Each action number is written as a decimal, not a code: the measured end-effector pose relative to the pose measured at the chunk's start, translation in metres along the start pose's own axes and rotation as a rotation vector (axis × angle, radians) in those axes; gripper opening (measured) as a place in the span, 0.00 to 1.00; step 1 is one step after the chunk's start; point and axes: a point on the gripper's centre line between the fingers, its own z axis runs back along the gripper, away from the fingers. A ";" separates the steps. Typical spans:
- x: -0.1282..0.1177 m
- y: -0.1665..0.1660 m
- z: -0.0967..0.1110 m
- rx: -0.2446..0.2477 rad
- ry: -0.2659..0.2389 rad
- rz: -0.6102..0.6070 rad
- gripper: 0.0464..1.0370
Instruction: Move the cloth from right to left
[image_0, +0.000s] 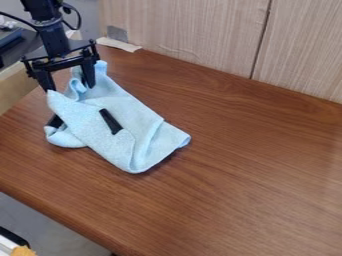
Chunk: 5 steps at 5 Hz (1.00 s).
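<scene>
Taking the view as a clock face, you had the brown counter (254, 170) running out past the edges at 3 and 6 o'clock, so its full extent was cut off. Wood-grain panels (187, 30) stood beyond it, from 12 round towards 2. Your arm (53, 37) came in from 11, its upper part cropped. The light-blue cloth (127, 110) lay rumpled on the counter at 9 o'clock, its folds hiding part of its underside. Your claw (70, 88) hung over the cloth's 11 o'clock end, fingers spread well apart, with raised folds around and between them; you couldn't tell whether either fingertip actually touched the fabric. A dark strip (110, 121) showed at the cloth's middle, and a dark piece (55, 121) at its 9 o'clock edge was partly covered, both hard to identify.
</scene>
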 end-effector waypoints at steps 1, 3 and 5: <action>-0.001 0.005 0.018 0.029 -0.045 -0.010 0.96; -0.012 -0.002 0.043 0.031 -0.091 -0.054 0.96; -0.027 -0.005 0.065 -0.014 -0.130 -0.104 0.96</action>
